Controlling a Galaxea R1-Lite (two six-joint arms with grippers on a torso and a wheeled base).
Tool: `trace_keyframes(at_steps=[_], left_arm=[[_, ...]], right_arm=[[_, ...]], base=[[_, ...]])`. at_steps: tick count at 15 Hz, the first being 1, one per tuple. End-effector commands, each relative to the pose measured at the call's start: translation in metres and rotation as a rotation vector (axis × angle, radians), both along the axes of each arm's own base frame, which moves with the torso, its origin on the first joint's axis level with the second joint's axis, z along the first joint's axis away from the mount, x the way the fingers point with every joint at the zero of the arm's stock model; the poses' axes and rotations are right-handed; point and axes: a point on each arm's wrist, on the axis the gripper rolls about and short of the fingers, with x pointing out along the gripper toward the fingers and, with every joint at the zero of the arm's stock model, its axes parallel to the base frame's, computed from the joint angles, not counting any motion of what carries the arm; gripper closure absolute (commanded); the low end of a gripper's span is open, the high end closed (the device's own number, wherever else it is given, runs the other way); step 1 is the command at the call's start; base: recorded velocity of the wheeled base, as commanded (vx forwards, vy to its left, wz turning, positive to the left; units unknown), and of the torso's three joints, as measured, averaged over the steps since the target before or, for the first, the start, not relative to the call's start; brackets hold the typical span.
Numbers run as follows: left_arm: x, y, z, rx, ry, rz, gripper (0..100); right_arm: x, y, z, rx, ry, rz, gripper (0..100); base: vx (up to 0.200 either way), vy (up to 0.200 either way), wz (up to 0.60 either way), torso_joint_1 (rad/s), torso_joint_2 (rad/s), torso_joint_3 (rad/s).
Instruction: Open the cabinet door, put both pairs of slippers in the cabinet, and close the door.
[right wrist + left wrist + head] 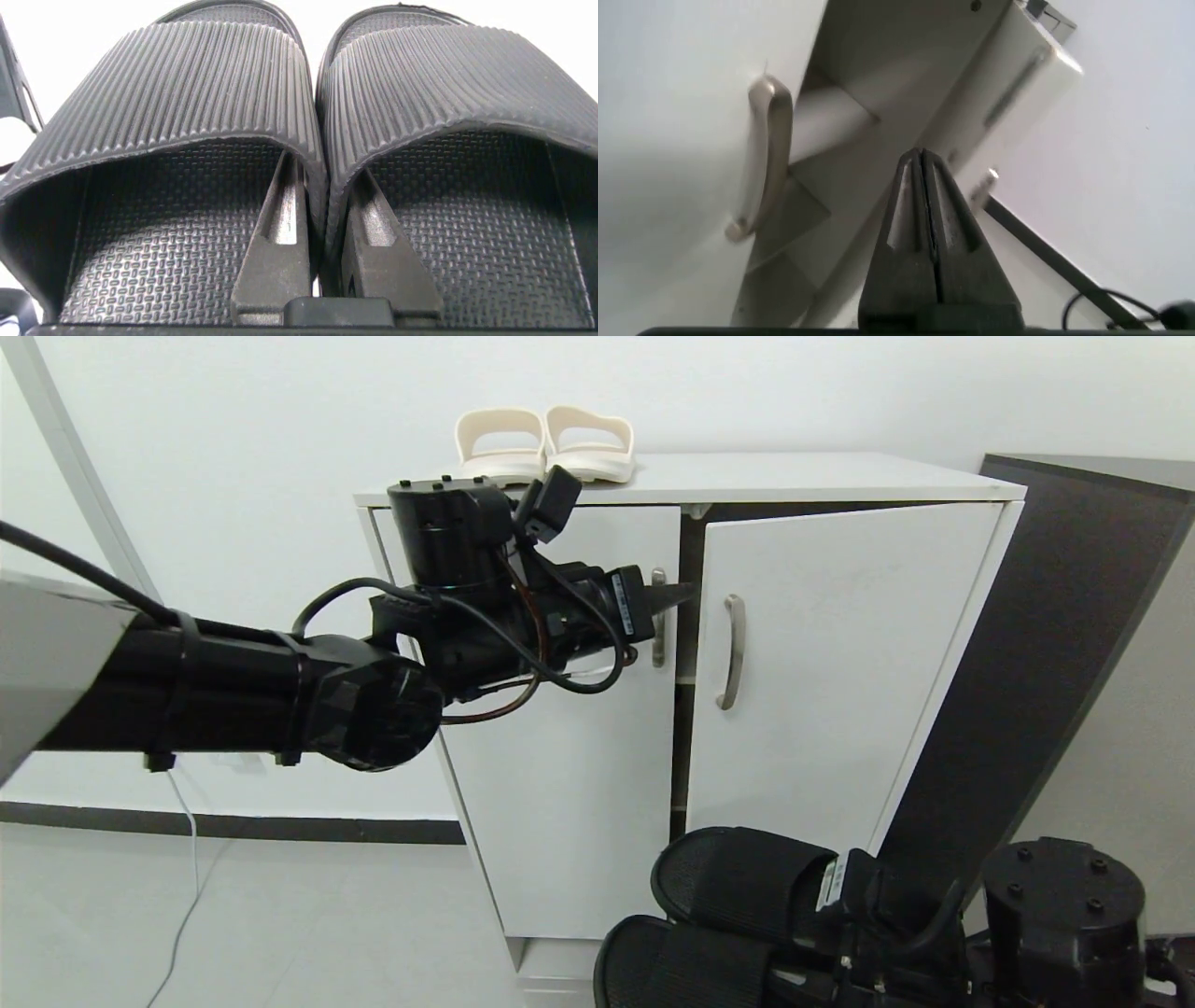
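At cabinet door (569, 784), left gripper (687, 591) — closed, horizontal

The head camera faces the cabinet (560, 784) front from a little way back. The left wrist camera peers closely at its door gap. The right wrist camera sits against the black slippers (215, 112), which lie low in the head view.

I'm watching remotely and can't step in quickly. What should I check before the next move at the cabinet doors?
1. Left tool shut, tip at the gap between left door and right door: ok.
2. Tip hooked behind a door edge: cannot tell.
3. Opening wide enough for slippers: not ok, only a narrow gap.
4. Right tool clamped on the adjoining sides of the black slippers: ok.
5. Cream slippers resting on the cabinet top, out of the doors' swing: ok.
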Motion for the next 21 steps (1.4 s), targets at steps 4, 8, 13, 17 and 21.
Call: trace_keyframes(at_steps=[4, 8, 13, 17, 21], left_arm=[[0.012, -0.016, -0.014, 0.010, 0.017, -0.019, 100], [-0.011, -0.030, -0.012, 0.003, -0.011, -0.064, 100], [-0.031, -0.038, -0.015, 0.006, -0.021, -0.093, 100], [-0.046, -0.009, -0.010, 0.040, -0.054, 0.011, 100], [-0.121, 0.061, 0.003, 0.055, -0.097, 0.100, 100]], right_arm=[[-0.002, 0.001, -0.003, -0.009, 0.007, 0.008, 100], [-0.005, 0.004, -0.003, -0.011, 0.012, 0.029, 100], [-0.007, 0.006, -0.003, -0.009, 0.009, 0.037, 100], [0.012, 0.004, -0.005, -0.011, 0.011, -0.049, 100], [0.021, -0.002, -0.004, -0.007, 0.011, -0.091, 100]], base=[[-0.050, 0.000, 0.00, 0.001, 0.00, -0.001], [-0.200, 0.000, 0.00, 0.001, 0.00, 0.000], [-0.160, 0.000, 0.00, 0.001, 0.00, 0.004], [0.000, 0.000, 0.00, 0.000, 0.00, 0.000], [0.000, 0.000, 0.00, 0.000, 0.00, 0.000]])
